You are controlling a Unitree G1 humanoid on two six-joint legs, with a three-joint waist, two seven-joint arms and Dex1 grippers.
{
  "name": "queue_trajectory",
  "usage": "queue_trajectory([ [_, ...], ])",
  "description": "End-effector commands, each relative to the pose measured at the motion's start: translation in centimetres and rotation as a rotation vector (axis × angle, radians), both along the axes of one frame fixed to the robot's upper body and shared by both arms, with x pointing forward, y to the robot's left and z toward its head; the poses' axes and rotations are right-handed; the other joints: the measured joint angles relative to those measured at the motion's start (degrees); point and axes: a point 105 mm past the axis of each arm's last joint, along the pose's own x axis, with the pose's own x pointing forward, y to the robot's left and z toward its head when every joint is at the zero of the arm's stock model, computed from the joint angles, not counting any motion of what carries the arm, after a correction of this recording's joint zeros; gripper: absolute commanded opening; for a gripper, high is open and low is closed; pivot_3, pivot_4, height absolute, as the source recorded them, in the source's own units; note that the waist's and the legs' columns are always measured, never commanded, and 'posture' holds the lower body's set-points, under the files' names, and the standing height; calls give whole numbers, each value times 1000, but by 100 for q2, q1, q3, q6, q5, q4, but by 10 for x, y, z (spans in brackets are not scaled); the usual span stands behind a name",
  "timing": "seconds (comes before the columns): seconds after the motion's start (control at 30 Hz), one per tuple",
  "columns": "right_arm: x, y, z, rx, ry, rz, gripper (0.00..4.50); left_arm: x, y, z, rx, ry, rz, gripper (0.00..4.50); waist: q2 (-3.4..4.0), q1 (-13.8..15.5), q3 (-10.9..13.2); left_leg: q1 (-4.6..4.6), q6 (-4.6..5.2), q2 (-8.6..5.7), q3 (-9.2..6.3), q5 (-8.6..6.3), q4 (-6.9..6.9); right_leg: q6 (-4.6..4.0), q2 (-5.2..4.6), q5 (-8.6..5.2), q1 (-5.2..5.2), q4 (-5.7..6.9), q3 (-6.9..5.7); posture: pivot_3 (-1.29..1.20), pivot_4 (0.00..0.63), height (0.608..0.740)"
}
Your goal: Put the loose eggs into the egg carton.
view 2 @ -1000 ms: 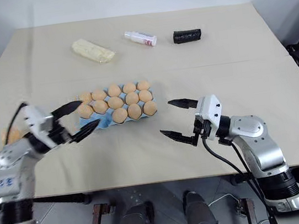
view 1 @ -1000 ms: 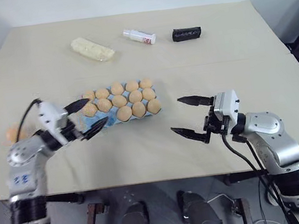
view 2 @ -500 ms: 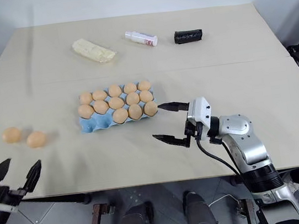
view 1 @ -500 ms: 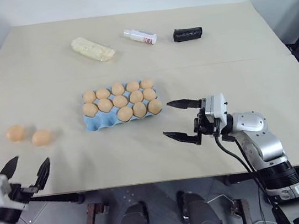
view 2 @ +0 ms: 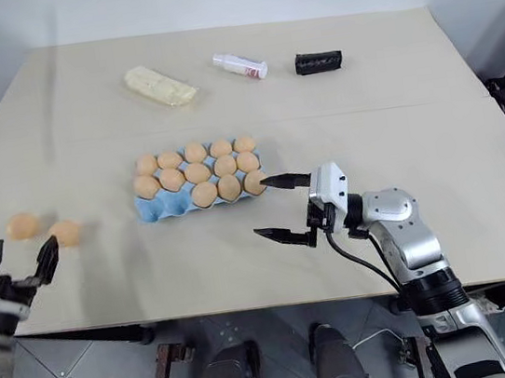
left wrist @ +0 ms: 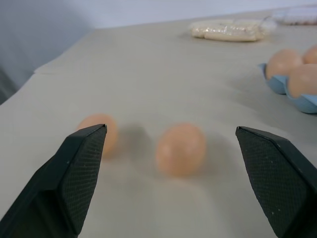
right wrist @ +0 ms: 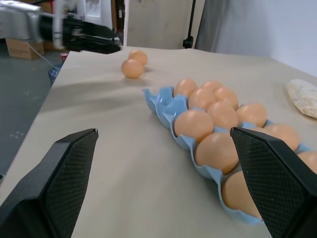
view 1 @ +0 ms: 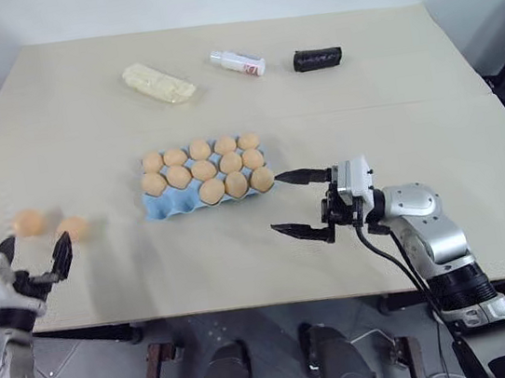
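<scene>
A: Biggest first?
B: Wide beige matte tabletop (view 1: 333, 93). Mid-tabletop sits the light blue moulded egg carton (view 1: 156, 209), long side running left-right, tan-orange eggs in thirteen cups; the two near-left cups are bare blue.

A: Claws?
B: Left claw (view 1: 35, 258) at the near left edge, both black fingers spread wide, nothing between them. It points at the loose eggs and sits just near of them, not touching. Right claw (view 1: 302, 203) hangs just right of the carton's near right corner, pointing left, jaws wide apart, holding nothing. Far finger close to the corner egg; contact can't be told.

A: Loose eggs?
B: Two small smooth tan-orange oval loose eggs (view 1: 72, 227) on the bare tabletop, left of the carton, well apart from it. They lie side by side, close but not touching. In the left wrist view (left wrist: 181, 149) one lies between the fingers, the other half behind a fingertip.

A: Rest?
B: Far side, left to right: pale yellow oblong wrapped block (view 1: 157, 82), small white bottle lying down (view 1: 236, 61), black rolled bundle (view 1: 317, 58). All well apart from the carton.
</scene>
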Motion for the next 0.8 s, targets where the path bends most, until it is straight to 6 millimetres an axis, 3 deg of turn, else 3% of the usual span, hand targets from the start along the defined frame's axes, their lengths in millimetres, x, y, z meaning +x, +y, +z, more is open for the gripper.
queue_trajectory([
  [0.03, 0, 6, 3, 9, -40, 20, 4500, 17, 5, -2, -7, 39, 5, 4440, 0, -31, 0, 0, 0, 0, 5, 0, 0, 2, 0, 1, -3, 4, -2, 0, 150, 740],
  [0.23, 2, 13, 5, 40, -58, 2, 4500, 41, -10, -15, -26, 132, -87, 4440, 0, -85, 0, 0, 16, 4, 29, 7, -7, 5, 0, 3, -18, 8, -5, 0, 150, 740],
  [0.33, 0, 13, 5, 44, -61, -5, 4500, 41, -4, -20, -41, 169, -57, 3817, 0, -86, 0, 0, -5, 7, 31, -6, -6, 5, 1, 3, -23, 13, -3, 0, 150, 740],
  [0.53, 0, 8, 5, 46, -62, -32, 4500, 35, -7, -20, -7, 199, -111, 1930, 0, -85, 0, 0, -8, 10, 31, -7, -6, 3, 0, 2, -25, 18, 8, 0, 150, 740],
  [0.7, 1, 4, 4, 40, -58, -46, 4500, 42, -47, 18, 20, 22, -323, 1838, 0, -60, 0, -2, -9, 13, 26, -8, -6, -4, -17, 0, -24, 14, 13, 0, 150, 740],
  [0.8, 2, 2, 4, 38, -55, -58, 4500, 45, -94, 46, 30, -81, -554, 1838, 0, -51, 0, -3, -9, 12, 23, -8, -6, -5, -18, 0, -20, 10, 11, 0, 150, 740],
])
